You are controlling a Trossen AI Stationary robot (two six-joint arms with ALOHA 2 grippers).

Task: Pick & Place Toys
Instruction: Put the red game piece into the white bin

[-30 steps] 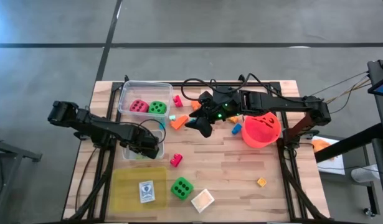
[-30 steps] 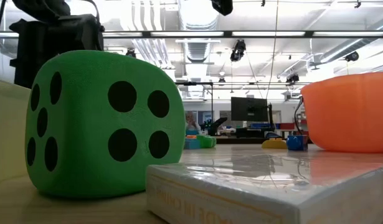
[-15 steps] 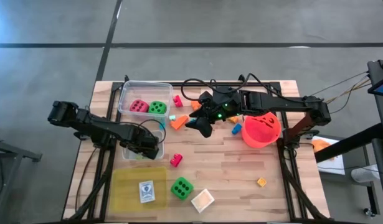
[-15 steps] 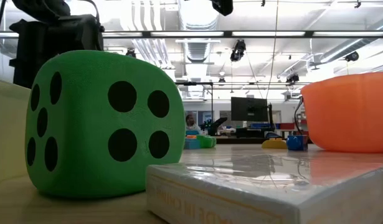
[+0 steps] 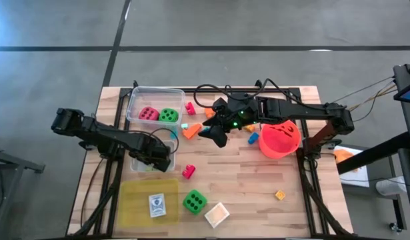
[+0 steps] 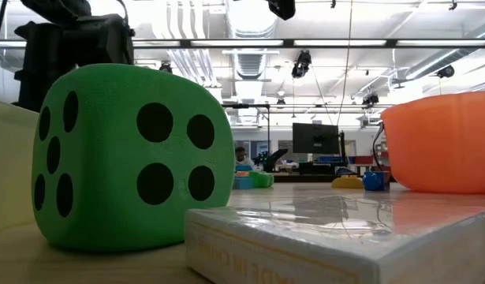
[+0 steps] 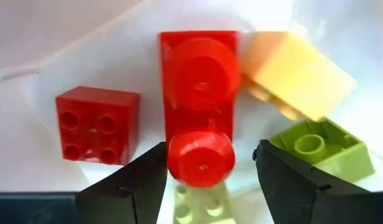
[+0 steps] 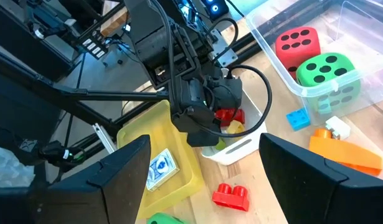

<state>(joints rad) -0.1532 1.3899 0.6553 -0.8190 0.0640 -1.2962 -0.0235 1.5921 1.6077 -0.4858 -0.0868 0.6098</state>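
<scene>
- While over small tub (image 8: 238, 146): left gripper (image 7: 200, 180), jaws apart, red brick (image 7: 197, 93) between, not gripped.
- Right gripper (image 5: 215, 137): open, empty, mid-table.
- Green die (image 5: 194, 201): near front edge.

Wooden desk (image 5: 251, 180) carries two clear tubs (image 5: 142, 100), a yellow tray (image 5: 133, 203), orange bucket (image 5: 279, 139), green die (image 5: 194, 201), red block (image 5: 189, 171), and card box (image 5: 217, 214).

Red two-stud block (image 7: 198, 106) lies in the small tub among red, yellow and green blocks.
</scene>
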